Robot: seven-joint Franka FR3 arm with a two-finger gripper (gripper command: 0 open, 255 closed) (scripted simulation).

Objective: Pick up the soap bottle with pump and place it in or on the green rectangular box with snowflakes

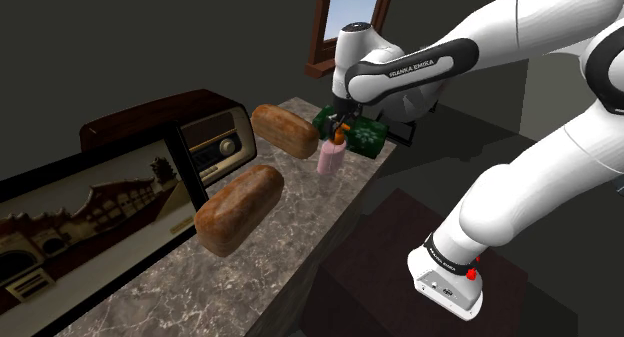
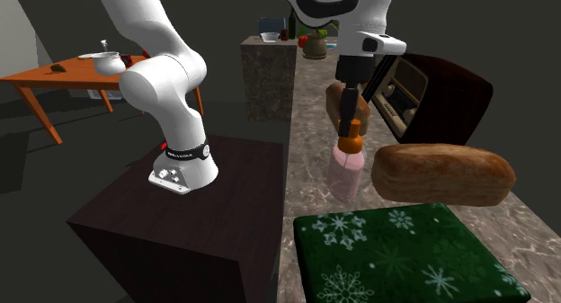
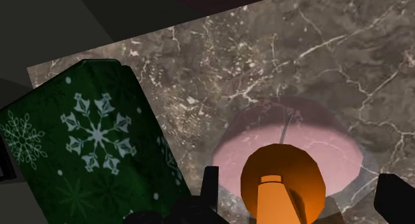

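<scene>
Black two-finger pincer point(image 3: 302, 188) spread astride orange pump point(image 3: 282, 171) of pink soap bottle point(image 3: 299, 126), untouched; green rectangular snowflake box point(image 3: 86, 136) just beside. Risk: off-centre squeeze cd tip bottle.

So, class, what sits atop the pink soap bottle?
An orange pump tops the soap bottle, between the fingers of the open gripper. The countertop under the bottle is visible.

A home: stone counter point(image 1: 300, 230) with bread loaves point(image 1: 238, 209) point(image 1: 284, 130), old radio point(image 1: 215, 145), framed picture point(image 1: 90, 225), wooden table point(image 2: 54, 76)
</scene>
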